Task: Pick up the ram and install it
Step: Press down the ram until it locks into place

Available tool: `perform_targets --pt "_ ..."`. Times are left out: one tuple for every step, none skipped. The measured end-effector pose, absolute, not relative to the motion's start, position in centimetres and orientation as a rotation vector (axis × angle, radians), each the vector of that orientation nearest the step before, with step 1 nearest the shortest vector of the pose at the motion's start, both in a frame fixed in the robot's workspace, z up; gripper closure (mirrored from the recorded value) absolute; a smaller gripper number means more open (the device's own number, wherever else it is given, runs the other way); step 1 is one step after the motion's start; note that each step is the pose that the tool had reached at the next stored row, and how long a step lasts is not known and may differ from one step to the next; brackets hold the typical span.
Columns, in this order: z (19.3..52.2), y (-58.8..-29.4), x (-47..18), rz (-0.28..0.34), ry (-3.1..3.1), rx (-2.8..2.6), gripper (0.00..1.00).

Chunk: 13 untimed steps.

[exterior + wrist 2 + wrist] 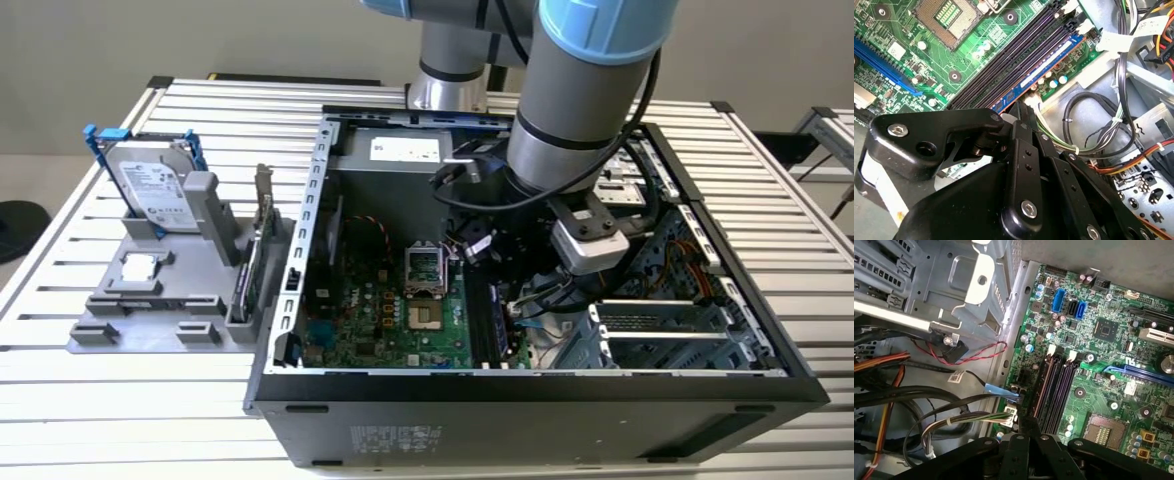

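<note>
Black gripper [1021,112] is down inside the case [534,395], fingers pinched together on the ram [1041,75]. Second wrist view shows the ram's blue edge and white sticker seated in the slot nearest the cables [1089,115], running out from the fingertips. First wrist view shows the slots [1054,390] end-on beside the CPU socket [1106,427]. Exterior view shows the drive [150,185] on the grey holder [147,300], well apart.

The ram [1041,72] sits in the slot at the edge of the green motherboard [899,65], right beside the empty dark slots [1014,60], with the gripper [1021,112] just above its end.
</note>
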<state>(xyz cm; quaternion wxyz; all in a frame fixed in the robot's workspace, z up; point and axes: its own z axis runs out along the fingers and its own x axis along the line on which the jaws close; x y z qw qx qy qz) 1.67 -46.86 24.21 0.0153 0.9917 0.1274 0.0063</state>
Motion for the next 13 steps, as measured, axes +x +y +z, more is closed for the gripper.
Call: perform_targets --pt "24.20 -46.86 1.67 0.020 0.400 3.085 1.00" --pt "24.20 -46.86 1.67 0.020 0.404 3.085 1.00" --pt "24.20 -46.86 1.67 0.020 0.408 3.084 1.00" --pt "24.19 -46.86 1.67 0.020 0.413 3.084 1.00" --pt "24.19 -46.86 1.66 0.020 0.417 3.083 1.00" --pt "24.18 -46.86 1.67 0.020 0.422 3.082 1.00" --pt "24.17 -46.87 1.67 0.020 0.426 3.082 1.00" --pt "24.17 -46.86 1.67 0.020 0.430 3.081 1.00" --pt "24.16 -46.86 1.67 0.020 0.435 3.081 1.00" --pt "24.15 -46.86 1.67 0.020 0.440 3.080 1.00" --pt "24.15 -46.86 1.67 0.020 0.445 3.079 1.00" --pt "24.14 -46.86 1.67 0.020 0.451 3.078 1.00" --pt "24.13 -46.86 1.67 0.021 0.458 3.077 1.00"
